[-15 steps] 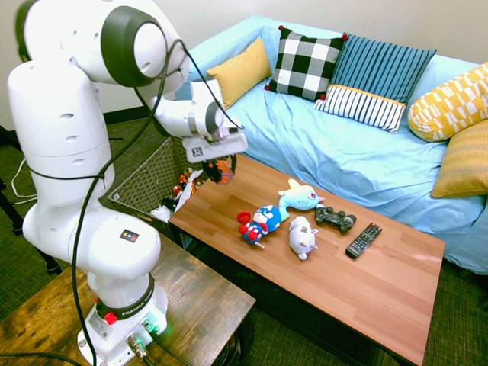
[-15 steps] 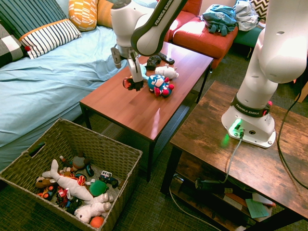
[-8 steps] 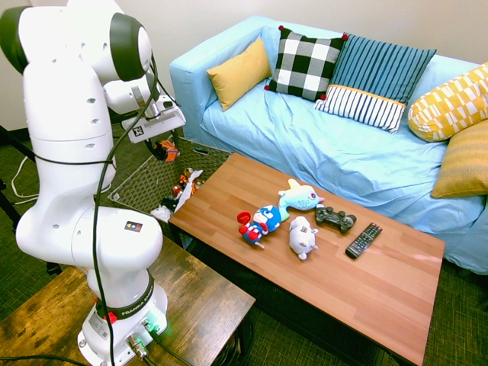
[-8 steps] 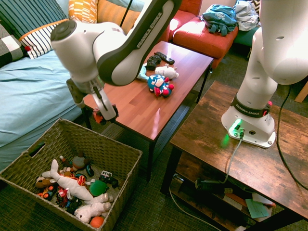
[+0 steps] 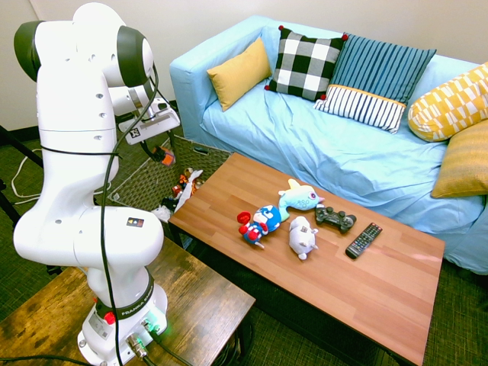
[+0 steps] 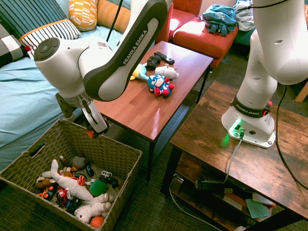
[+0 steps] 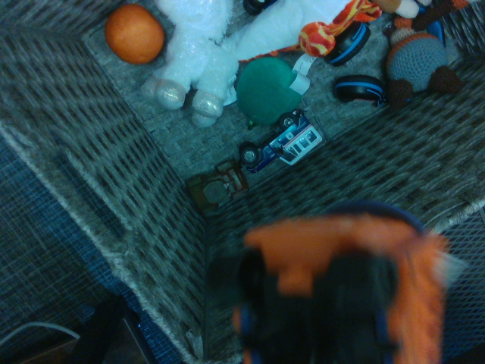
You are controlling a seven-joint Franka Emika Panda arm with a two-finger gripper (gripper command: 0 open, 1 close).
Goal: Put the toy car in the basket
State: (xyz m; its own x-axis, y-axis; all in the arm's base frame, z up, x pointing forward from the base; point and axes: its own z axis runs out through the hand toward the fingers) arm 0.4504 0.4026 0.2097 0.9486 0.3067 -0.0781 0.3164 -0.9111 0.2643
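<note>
Where the arm bends down over the basket (image 6: 67,144) — fingers (image 6: 95,129) steep, toy car (image 6: 90,133) between them, grip unclear.

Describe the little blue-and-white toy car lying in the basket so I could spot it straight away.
Look into the big wicker basket on the floor by the sofa, at the corner nearest the coffee table. The blue-and-white car lies on the basket floor beside a green ball. It alone among the toys there has wheels and striped blue-and-white sides.

The toy car (image 7: 333,292) is a blur, cut off by the wrist view's edge.
</note>
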